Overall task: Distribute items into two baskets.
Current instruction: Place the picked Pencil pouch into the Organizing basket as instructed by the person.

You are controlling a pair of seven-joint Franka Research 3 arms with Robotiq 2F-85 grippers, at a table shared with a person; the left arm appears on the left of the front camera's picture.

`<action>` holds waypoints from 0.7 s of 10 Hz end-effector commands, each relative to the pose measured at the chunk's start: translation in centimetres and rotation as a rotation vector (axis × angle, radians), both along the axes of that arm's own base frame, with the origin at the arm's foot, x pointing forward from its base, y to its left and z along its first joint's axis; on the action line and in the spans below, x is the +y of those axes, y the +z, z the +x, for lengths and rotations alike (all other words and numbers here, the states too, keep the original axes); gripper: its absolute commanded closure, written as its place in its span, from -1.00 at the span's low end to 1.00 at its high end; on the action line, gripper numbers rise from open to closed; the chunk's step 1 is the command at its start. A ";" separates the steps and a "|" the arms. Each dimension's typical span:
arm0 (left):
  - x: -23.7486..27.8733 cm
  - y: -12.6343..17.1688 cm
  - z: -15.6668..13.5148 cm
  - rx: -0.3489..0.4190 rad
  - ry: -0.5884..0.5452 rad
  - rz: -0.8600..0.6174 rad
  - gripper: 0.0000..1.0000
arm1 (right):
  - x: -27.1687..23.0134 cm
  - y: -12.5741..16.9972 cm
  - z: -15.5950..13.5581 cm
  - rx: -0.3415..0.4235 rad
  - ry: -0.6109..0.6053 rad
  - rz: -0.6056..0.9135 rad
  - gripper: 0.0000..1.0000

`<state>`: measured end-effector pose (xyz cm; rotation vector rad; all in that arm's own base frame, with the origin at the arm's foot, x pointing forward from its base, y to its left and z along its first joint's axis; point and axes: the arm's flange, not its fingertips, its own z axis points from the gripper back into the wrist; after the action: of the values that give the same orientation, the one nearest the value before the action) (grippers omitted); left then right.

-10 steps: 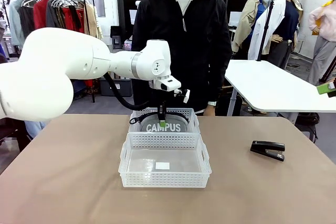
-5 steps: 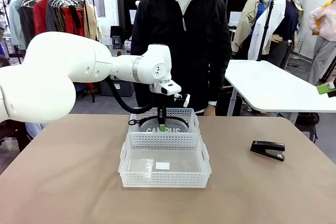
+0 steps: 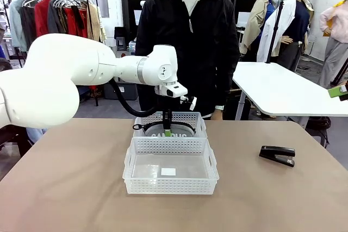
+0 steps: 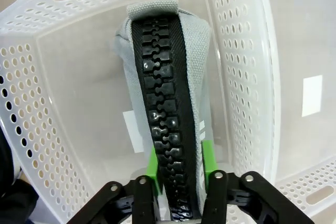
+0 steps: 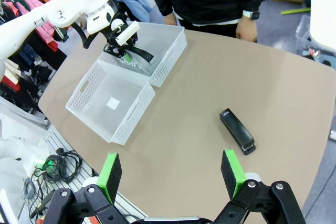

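The grey pouch (image 4: 197, 77) with its black zip strip stands on edge inside the far basket (image 3: 198, 120), its white lettering just visible over the near basket's rim. My left gripper (image 4: 180, 163) reaches down into that basket (image 4: 79, 77), and its green pads (image 4: 207, 158) press against both sides of the pouch (image 3: 163, 135). The near basket (image 3: 169, 188) holds only a white sticker. The black stapler (image 3: 278, 155) lies on the table at the right. High above the table, my right gripper (image 5: 170, 174) hangs open, with the stapler (image 5: 237, 130) below it.
A person in a black jacket stands right behind the far basket, with one hand (image 5: 245, 27) at the table's far edge. The brown table (image 3: 65, 188) is bare left of the baskets. A white table (image 3: 283, 88) stands farther off at the right.
My left gripper has sunk a little, lowering the pouch deeper into the far basket so that its lettering has dropped behind the near basket's rim. The stapler has stayed put.
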<state>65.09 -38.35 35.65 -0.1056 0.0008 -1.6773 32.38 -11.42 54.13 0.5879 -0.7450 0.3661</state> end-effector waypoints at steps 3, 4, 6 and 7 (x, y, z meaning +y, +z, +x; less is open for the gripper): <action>-0.4 0.7 0.9 0.006 -0.018 -0.006 -1.00 | 0.0 0.1 0.1 -0.018 0.013 0.014 -1.00; -0.4 0.7 0.9 0.008 -0.018 -0.004 -1.00 | 0.0 0.1 0.1 -0.018 0.013 0.014 -1.00; -0.2 1.0 0.7 0.023 -0.015 0.006 -1.00 | 0.0 0.1 0.1 -0.018 0.013 0.014 -1.00; -0.1 1.7 0.6 0.018 -0.020 0.001 -1.00 | 0.0 0.1 0.1 -0.018 0.013 0.014 -1.00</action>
<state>65.24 -38.27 36.10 -0.1090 0.0087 -1.6801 32.38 -11.42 54.13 0.5879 -0.7450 0.3661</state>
